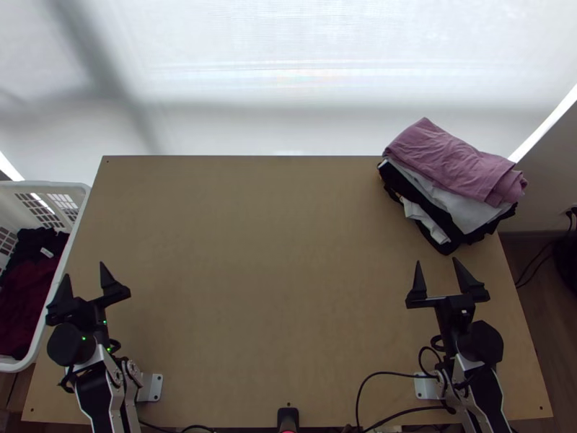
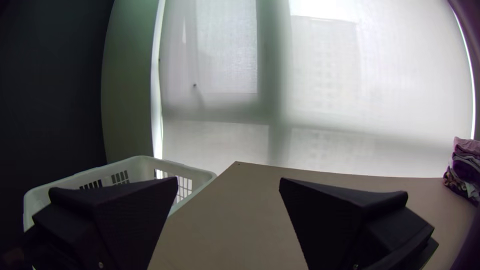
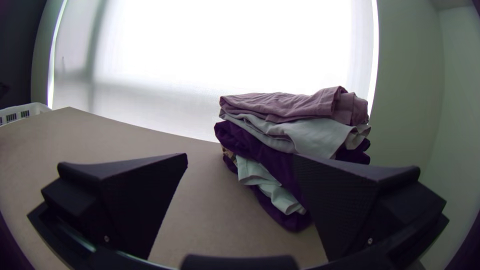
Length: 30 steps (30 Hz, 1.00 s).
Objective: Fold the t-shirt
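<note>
My left gripper (image 1: 86, 280) stands open over the table's left part, near the basket; the left wrist view shows the same gripper (image 2: 228, 182) with a wide gap and nothing in it. Open as well, my right gripper (image 1: 438, 267) is over the table's right part, just on the near side of the clothes stack, and appears as the gripper (image 3: 240, 157) with its fingers apart. A folded pink cloth (image 1: 451, 162) tops that stack, above white and black cloths (image 1: 461, 209). Whether any of them is a t-shirt, I cannot tell.
The wooden table (image 1: 267, 252) lies between the arms. A white basket (image 1: 65, 267) with dark and deep red clothes (image 1: 36, 281) stands at the table's left edge. Black cables (image 1: 382, 374) run along the near edge, by a small black device (image 1: 288, 417).
</note>
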### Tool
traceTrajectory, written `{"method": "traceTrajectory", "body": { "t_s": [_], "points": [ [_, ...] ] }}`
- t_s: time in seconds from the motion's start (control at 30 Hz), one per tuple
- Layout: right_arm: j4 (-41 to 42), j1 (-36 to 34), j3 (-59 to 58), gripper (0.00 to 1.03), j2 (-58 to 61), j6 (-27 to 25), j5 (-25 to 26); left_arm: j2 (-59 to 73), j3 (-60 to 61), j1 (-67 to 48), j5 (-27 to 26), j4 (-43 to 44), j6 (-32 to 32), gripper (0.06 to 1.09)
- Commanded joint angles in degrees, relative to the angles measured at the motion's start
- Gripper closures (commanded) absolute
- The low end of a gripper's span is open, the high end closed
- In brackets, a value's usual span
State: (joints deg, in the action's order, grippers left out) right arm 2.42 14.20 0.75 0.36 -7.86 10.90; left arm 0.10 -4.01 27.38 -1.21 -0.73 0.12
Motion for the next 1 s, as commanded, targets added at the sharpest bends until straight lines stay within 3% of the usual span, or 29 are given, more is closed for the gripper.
{"method": "traceTrajectory", "body": {
  "t_s": [0.0, 0.2, 0.5, 0.7, 0.97],
  "points": [
    [-0.75, 0.22, -0.58, 0.04, -0.45, 0.91, -0.09, -0.19, -6.71, 1.1, -0.11, -1.73, 1.2, 0.1],
    [-0.75, 0.22, -0.58, 0.04, -0.45, 0.91, -0.09, 2.36, -16.56, 1.1, 0.07, -4.28, -0.65, 0.1],
    [-0.75, 0.22, -0.58, 0.04, -0.45, 0.91, -0.09, 21.96, -32.02, 7.43, 0.25, -8.23, -1.53, 0.1],
    [-0.75, 0.22, -0.58, 0.04, -0.45, 0.91, -0.09, 41.03, -47.93, 14.9, 0.25, -25.72, -7.68, 0.1],
    [-0.75, 0.22, -0.58, 0.04, -0.45, 0.91, -0.09, 61.78, -64.1, 20.7, 0.16, -35.13, -10.4, 0.1]
  ]
}}
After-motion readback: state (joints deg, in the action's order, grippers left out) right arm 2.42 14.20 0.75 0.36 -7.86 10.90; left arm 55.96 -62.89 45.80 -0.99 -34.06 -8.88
